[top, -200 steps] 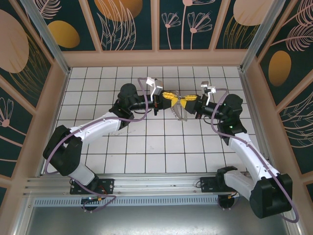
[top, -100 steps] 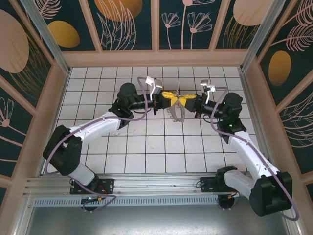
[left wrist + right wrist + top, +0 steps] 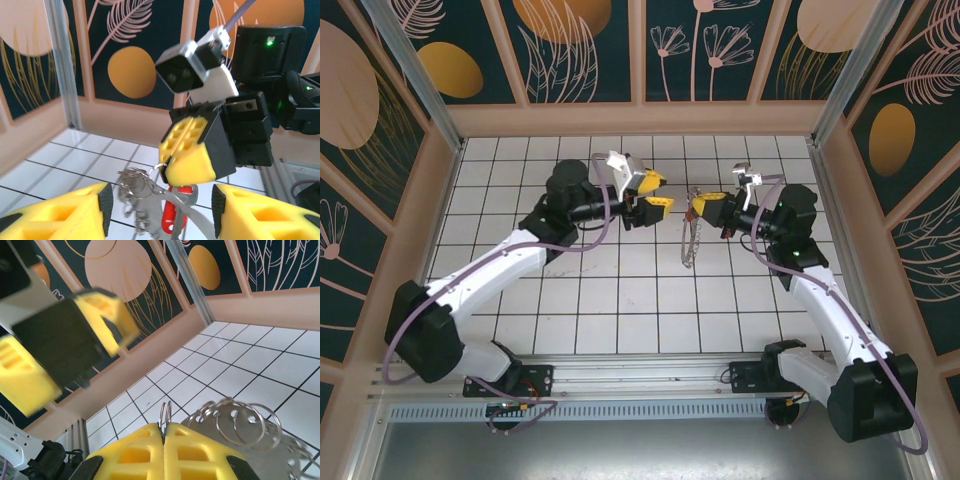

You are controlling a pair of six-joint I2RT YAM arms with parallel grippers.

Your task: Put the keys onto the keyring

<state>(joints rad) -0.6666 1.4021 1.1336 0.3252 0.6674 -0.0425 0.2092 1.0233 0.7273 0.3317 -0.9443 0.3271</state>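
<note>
My right gripper (image 3: 700,207) is shut on the thin wire keyring (image 3: 165,416), which sticks up from between its closed yellow fingers (image 3: 135,455). A bunch of silver keys and smaller rings (image 3: 691,240) dangles from it above the tiles, with one red-headed key (image 3: 173,210) among them. My left gripper (image 3: 661,192) hovers a short way to the left of the keyring, open, with nothing between its pads. In the left wrist view the right gripper (image 3: 196,156) faces me, the keyring (image 3: 158,167) poking from its tip.
White tiled floor (image 3: 620,300) is enclosed by low wooden walls with dark patterned panels (image 3: 580,40). An aluminium post (image 3: 62,60) stands at the corner. Both arms are raised over the middle of the far half.
My left gripper has opened, let go, and pulled back to the left. The keys now hang from the right gripper alone, swinging lower.
</note>
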